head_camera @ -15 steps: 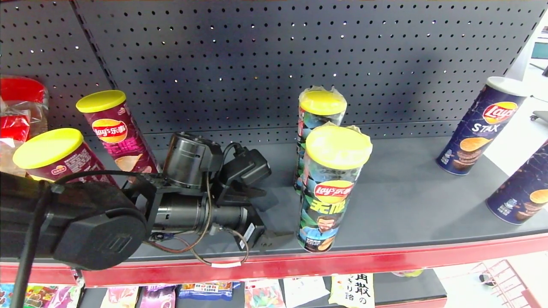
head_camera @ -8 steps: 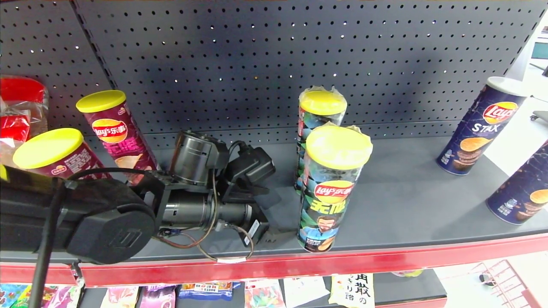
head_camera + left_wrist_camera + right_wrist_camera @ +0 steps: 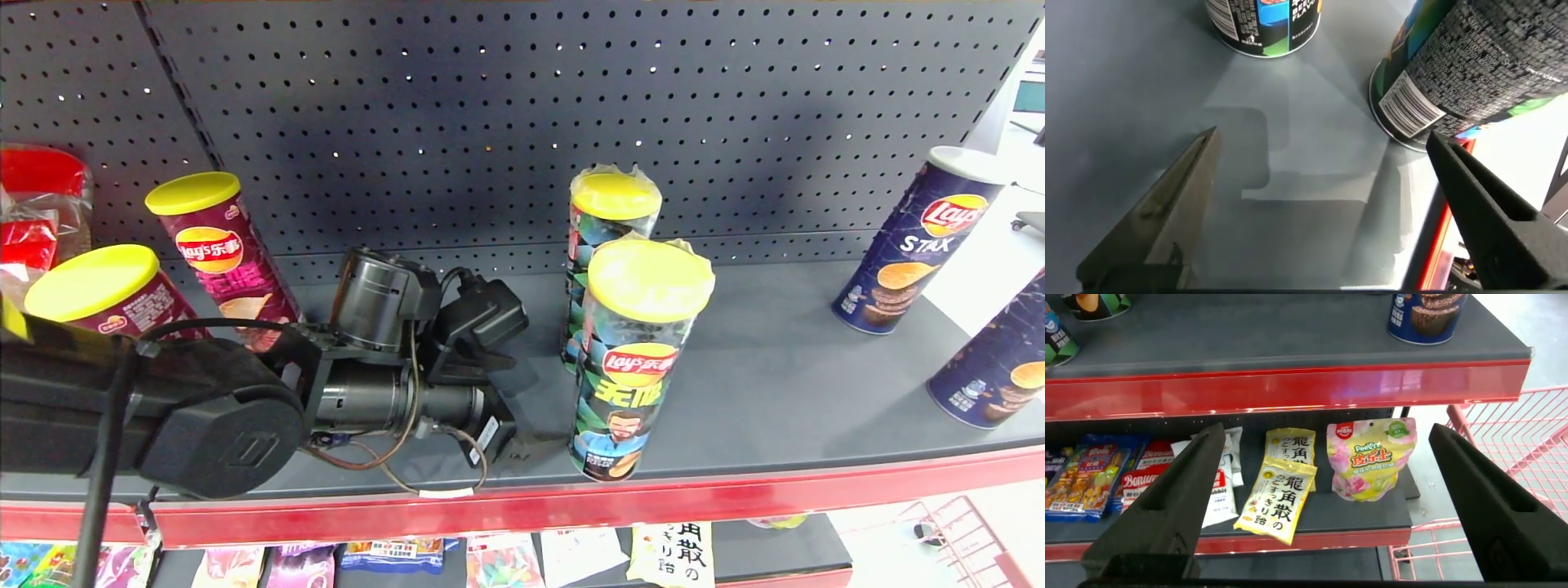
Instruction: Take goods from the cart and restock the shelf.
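A green chips can with a yellow lid (image 3: 641, 359) stands near the front of the grey shelf (image 3: 775, 392). A second one (image 3: 612, 212) stands behind it. My left gripper (image 3: 535, 445) lies low on the shelf just left of the front can. In the left wrist view that gripper (image 3: 1323, 204) is open and holds nothing. One of its fingertips (image 3: 1445, 155) is close beside the front can's base (image 3: 1454, 73), and the rear can (image 3: 1261, 20) is farther off. My right gripper (image 3: 1323, 506) hangs open and empty below shelf height, facing the lower shelf.
Two maroon cans (image 3: 216, 245) (image 3: 98, 286) stand left of my arm, and two dark blue cans (image 3: 914, 245) (image 3: 996, 367) at the right. The shelf has a red front lip (image 3: 735, 490). Snack bags (image 3: 1290, 490) lie on the lower shelf, beside a pink cart (image 3: 1527, 482).
My left arm has crept right along the shelf toward the front green can. The can's top has shifted slightly to the right.
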You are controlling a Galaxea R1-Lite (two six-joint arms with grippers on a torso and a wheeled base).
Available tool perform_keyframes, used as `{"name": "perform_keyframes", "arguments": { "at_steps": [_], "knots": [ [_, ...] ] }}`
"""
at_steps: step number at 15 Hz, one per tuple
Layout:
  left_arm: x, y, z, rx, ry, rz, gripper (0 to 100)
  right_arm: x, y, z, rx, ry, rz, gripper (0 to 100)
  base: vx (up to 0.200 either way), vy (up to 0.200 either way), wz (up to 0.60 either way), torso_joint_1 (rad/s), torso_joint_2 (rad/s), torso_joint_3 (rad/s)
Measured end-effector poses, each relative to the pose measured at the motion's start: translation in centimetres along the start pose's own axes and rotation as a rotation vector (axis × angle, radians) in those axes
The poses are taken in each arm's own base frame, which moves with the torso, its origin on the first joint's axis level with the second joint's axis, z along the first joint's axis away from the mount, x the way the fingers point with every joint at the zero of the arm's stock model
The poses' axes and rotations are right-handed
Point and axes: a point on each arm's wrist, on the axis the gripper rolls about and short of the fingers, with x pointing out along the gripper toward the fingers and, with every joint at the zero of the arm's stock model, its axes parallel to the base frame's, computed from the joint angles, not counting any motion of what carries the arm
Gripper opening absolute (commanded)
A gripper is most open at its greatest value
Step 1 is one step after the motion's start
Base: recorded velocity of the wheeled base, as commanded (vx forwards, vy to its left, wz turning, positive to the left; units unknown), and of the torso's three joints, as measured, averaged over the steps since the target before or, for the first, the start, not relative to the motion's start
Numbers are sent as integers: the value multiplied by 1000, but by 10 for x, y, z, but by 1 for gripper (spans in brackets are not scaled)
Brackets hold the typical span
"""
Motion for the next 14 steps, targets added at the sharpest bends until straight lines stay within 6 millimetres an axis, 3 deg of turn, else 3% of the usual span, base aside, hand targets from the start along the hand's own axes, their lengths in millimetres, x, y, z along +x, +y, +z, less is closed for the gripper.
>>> {"name": "perform_keyframes", "arguments": {
  "at_steps": [6,9,14],
  "knots": [
    [-11,-4,-5,-7,8,2,100,0,0,0,-1,0,0,100,0,0,0,0,0,0],
    [-39,-15,-12,-24,1,8,100,0,0,0,-1,0,0,100,0,0,0,0,0,0],
    [-104,-47,-34,-12,-44,12,100,0,0,0,-1,0,0,100,0,0,0,0,0,0]
  ]
}}
